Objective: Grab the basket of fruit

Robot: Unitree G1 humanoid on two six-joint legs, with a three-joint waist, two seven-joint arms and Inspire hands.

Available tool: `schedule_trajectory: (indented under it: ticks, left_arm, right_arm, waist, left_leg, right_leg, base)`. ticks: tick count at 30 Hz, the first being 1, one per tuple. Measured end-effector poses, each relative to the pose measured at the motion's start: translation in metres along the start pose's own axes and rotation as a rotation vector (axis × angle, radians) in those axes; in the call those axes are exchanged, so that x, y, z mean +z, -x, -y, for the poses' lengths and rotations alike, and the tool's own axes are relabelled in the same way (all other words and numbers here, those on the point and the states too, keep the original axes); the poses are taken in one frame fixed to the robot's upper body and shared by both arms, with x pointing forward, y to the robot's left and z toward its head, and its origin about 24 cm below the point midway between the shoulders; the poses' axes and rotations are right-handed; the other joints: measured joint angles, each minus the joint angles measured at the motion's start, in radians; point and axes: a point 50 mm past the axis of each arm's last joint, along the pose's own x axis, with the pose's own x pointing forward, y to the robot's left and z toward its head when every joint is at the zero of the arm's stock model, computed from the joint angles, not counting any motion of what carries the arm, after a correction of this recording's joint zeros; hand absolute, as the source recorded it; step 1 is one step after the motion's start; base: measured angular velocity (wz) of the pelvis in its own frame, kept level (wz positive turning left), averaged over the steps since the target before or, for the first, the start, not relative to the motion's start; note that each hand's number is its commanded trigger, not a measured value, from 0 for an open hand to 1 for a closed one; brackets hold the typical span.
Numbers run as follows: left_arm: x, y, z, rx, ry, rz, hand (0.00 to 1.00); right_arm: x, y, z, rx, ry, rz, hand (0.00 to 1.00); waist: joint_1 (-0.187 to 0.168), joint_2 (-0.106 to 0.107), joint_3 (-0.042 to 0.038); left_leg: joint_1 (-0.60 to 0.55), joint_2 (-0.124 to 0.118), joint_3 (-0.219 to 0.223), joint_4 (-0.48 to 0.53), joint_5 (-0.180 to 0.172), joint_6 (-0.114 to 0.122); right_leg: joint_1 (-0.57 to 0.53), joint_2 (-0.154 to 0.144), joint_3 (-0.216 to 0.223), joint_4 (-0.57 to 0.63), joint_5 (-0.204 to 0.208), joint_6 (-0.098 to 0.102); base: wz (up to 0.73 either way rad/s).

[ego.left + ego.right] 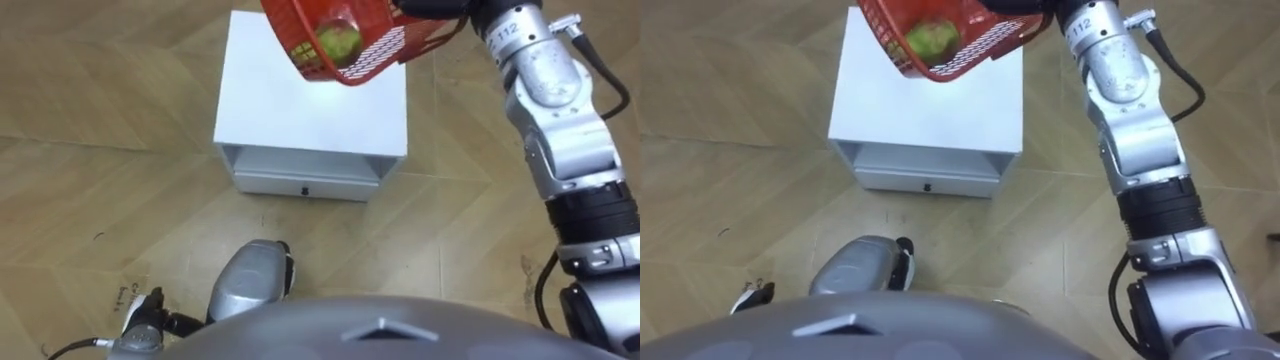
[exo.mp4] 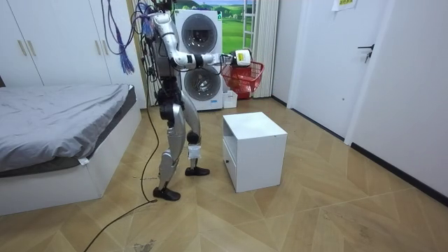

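Note:
The red mesh fruit basket hangs in the air over the far part of the white cabinet, tilted, with a green fruit lying in it. My right hand is at the basket's right rim at the top edge of the eye views, with its dark fingers curled on the basket. In the room view my right arm is stretched forward at chest height and the basket dangles below the hand, well above the cabinet. I stand just in front of the cabinet, facing it.
The cabinet has an open slot above a shut drawer on the side facing me. Wooden floor surrounds it. A bed is behind me, a washing machine stands by the far wall, and a door is on the room view's right.

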Motion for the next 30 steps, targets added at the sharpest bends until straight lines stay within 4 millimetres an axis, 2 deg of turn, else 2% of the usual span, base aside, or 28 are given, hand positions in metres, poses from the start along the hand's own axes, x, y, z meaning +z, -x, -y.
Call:
schedule_trajectory:
  ticks: [8,13,16,19,20,21,22,24,25,26,27,28,29,30]
  left_arm:
    - [-0.001,0.000,0.001,-0.019,0.007,-0.004,0.00]
    - [0.003,-0.001,0.000,-0.022,0.012,0.003,0.00]
    - [0.009,-0.002,0.000,-0.024,0.013,0.020,0.00]
    - [0.016,-0.002,-0.001,-0.027,0.014,0.037,0.00]
    - [0.019,-0.003,-0.002,-0.025,0.015,0.045,0.00]
    - [0.023,-0.004,-0.004,-0.021,0.016,0.055,0.00]
    - [0.024,-0.004,-0.005,-0.019,0.017,0.058,0.00]
    - [0.024,-0.004,-0.006,-0.015,0.031,0.060,0.00]
    - [0.024,-0.004,-0.008,-0.012,0.028,0.059,0.00]
    - [0.024,-0.004,-0.009,-0.009,0.029,0.059,0.00]
    - [0.024,-0.004,-0.011,-0.003,0.027,0.062,0.00]
    - [0.024,-0.004,-0.012,-0.001,0.025,0.061,0.00]
    - [0.024,-0.004,-0.014,0.006,0.019,0.063,0.00]
    - [0.025,-0.004,-0.015,0.011,0.008,0.066,0.00]
  right_arm:
    - [-0.003,0.002,-0.002,0.031,-0.003,-0.010,1.00]
    - [-0.005,0.003,-0.004,0.051,-0.009,-0.018,1.00]
    - [-0.014,0.010,-0.009,0.066,-0.030,-0.049,1.00]
    - [-0.023,0.017,-0.015,0.076,-0.052,-0.081,1.00]
    - [-0.025,0.018,-0.017,0.077,-0.061,-0.086,1.00]
    - [-0.028,0.020,-0.019,0.081,-0.067,-0.099,1.00]
    - [-0.030,0.021,-0.020,0.086,-0.070,-0.106,1.00]
    - [-0.038,0.025,-0.022,0.094,-0.089,-0.138,1.00]
    - [-0.040,0.025,-0.024,0.098,-0.098,-0.147,1.00]
    - [-0.041,0.025,-0.024,0.100,-0.104,-0.149,1.00]
    - [-0.041,0.024,-0.025,0.106,-0.109,-0.148,1.00]
    - [-0.040,0.024,-0.026,0.109,-0.111,-0.147,1.00]
    - [-0.041,0.024,-0.026,0.111,-0.112,-0.149,1.00]
    - [-0.043,0.024,-0.026,0.112,-0.113,-0.159,1.00]
  waist:
    - [0.018,-0.005,0.0010]
    - [0.019,-0.009,0.0039]
    - [0.022,-0.004,0.0074]
    - [0.023,0.004,0.0124]
    - [0.019,0.011,0.0147]
    - [0.018,0.016,0.0156]
    - [0.018,0.019,0.0166]
    - [0.019,0.036,0.0174]
    - [0.023,0.041,0.0164]
    - [0.026,0.042,0.0164]
    - [0.029,0.041,0.0158]
    - [0.028,0.041,0.0157]
    - [0.023,0.041,0.0157]
    - [0.024,0.040,0.0147]
  left_leg:
    - [-0.004,-0.012,0.011,-0.015,0.001,0.005]
    - [0.000,-0.016,0.033,-0.016,-0.018,0.011]
    - [0.005,-0.018,0.043,0.019,-0.054,0.026]
    - [0.005,-0.024,0.051,0.050,-0.093,0.052]
    - [0.005,-0.031,0.050,0.067,-0.108,0.058]
    - [0.008,-0.041,0.044,0.080,-0.121,0.072]
    - [0.017,-0.045,0.042,0.083,-0.124,0.079]
    - [0.047,-0.055,0.038,0.083,-0.140,0.099]
    - [0.059,-0.055,0.037,0.074,-0.145,0.106]
    - [0.063,-0.055,0.036,0.068,-0.146,0.108]
    - [0.067,-0.055,0.035,0.056,-0.146,0.110]
    - [0.069,-0.055,0.032,0.052,-0.146,0.112]
    - [0.075,-0.054,0.026,0.044,-0.148,0.114]
    - [0.084,-0.053,0.017,0.032,-0.148,0.114]
  right_leg:
    - [-0.006,-0.016,-0.001,0.001,-0.002,0.004]
    - [-0.019,-0.035,0.000,0.043,-0.006,0.011]
    - [-0.044,-0.059,0.007,0.138,-0.012,0.021]
    - [-0.111,-0.100,0.028,0.317,-0.002,0.039]
    - [-0.148,-0.123,0.029,0.408,0.015,0.046]
    - [-0.186,-0.143,0.044,0.496,0.046,0.038]
    - [-0.202,-0.150,0.057,0.532,0.068,0.031]
    - [-0.255,-0.171,0.085,0.635,0.171,0.015]
    - [-0.284,-0.171,0.110,0.675,0.203,0.018]
    - [-0.300,-0.171,0.120,0.687,0.199,0.021]
    - [-0.336,-0.169,0.124,0.696,0.170,0.032]
    - [-0.352,-0.168,0.121,0.690,0.150,0.034]
    - [-0.373,-0.161,0.122,0.647,0.117,0.040]
    - [-0.385,-0.142,0.135,0.571,0.096,0.045]
  base:
    - [0.01]
    - [-0.09]
    - [-0.08]
    - [0.00]
    - [0.07]
    - [0.11]
    - [0.12]
    - [0.03]
    - [-0.06]
    - [-0.09]
    - [0.00]
    - [0.07]
    - [0.17]
    - [0.19]
